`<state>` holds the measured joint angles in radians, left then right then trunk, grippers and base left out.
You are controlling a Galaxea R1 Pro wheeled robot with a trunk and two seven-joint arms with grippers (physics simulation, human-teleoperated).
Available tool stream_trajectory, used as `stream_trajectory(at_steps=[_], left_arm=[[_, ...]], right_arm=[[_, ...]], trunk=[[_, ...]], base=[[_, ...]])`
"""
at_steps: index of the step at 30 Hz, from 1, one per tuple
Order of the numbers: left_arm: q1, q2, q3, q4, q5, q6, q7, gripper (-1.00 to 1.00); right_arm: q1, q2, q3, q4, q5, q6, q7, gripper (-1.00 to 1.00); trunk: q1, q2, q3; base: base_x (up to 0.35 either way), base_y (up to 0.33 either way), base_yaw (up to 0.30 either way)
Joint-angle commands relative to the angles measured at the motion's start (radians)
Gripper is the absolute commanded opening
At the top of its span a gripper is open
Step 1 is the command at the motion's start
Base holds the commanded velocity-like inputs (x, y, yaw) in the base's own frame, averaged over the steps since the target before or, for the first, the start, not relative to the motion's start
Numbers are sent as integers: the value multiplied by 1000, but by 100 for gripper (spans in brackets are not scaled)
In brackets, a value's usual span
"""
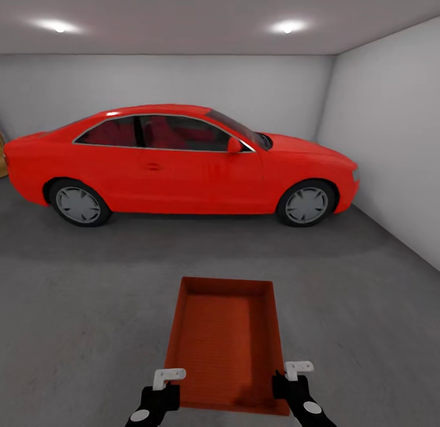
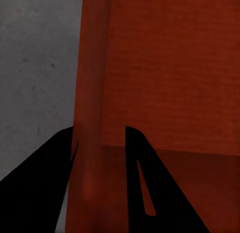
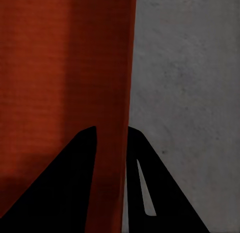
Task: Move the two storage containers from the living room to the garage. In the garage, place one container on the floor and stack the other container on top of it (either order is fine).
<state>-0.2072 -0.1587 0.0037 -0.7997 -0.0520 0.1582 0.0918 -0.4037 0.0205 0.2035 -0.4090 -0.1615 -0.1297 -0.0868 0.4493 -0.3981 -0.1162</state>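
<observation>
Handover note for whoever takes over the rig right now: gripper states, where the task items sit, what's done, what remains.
Left gripper: shut on the storage container, fingers astride its left wall.
Right gripper: shut on the same container, astride its right wall.
The container is carried in front of the robot, over the garage floor, with the red car ahead.
Done: one container has reached the garage.
Left: set it on the floor; the second container isn't in sight here, so its status is unknown; it must end up stacked with this one.
</observation>
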Motion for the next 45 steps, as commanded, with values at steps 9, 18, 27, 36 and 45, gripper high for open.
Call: stream_trajectory(at_steps=[9,18,27,36,45], left_arm=[[0,-16,-16,0,11,4,-4,-100],[0,-16,-16,1,11,4,-4,-100],[0,-16,-16,0,11,4,-4,-100],[0,-16,-16,1,11,4,-4,-100],[0,-16,-16,0,11,4,-6,-100]], right_arm=[[-1,33,4,-17,-7,-3,1,-100],[-1,33,4,-17,-7,-4,1,-100],[-1,33,4,-17,-7,-4,1,-100],[-1,33,4,-17,-7,-4,2,-100],[-1,33,4,-17,-7,-4,2,-100]], trunk=[[1,-2,-2],[1,-2,-6],[1,-2,-20],[1,-2,-35],[1,-2,-50]], base=[[33,0,146],[0,0,3],[0,0,0],[0,0,0],[0,0,0]])
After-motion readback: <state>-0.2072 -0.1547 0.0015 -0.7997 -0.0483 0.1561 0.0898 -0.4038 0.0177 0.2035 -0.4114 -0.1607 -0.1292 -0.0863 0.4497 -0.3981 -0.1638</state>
